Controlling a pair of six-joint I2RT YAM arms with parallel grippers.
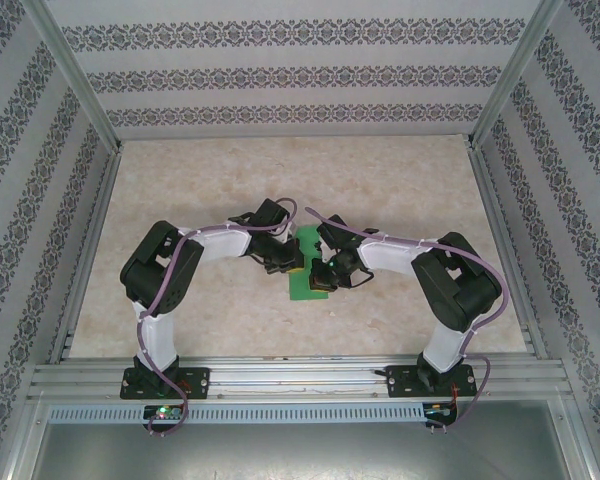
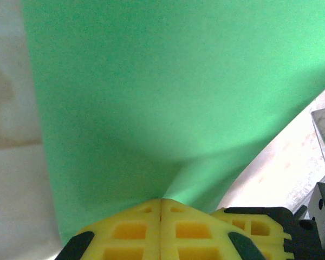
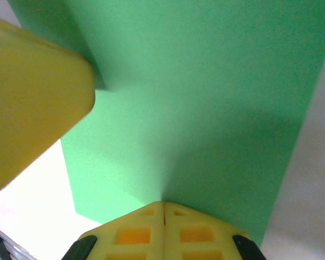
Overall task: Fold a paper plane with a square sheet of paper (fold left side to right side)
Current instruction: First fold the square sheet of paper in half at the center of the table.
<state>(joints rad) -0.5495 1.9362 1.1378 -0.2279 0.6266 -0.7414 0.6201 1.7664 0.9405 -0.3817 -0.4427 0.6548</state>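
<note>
Two closed grippers, left gripper (image 2: 161, 201) and right gripper (image 3: 163, 203), touch the square sheet of paper (image 2: 162, 92); we fear uneven dragging skews it.

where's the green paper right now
Top view: the green paper sits mid-table between the left gripper and the right gripper, both shut on its edge.

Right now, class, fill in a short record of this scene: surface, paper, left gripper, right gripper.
surface: pale marbled table
paper: green sheet at mid-table, between the two grippers
left gripper: shut on the sheet, which puckers into its tips
right gripper: shut, tips against the sheet; whether it pinches the sheet, cannot tell
</note>
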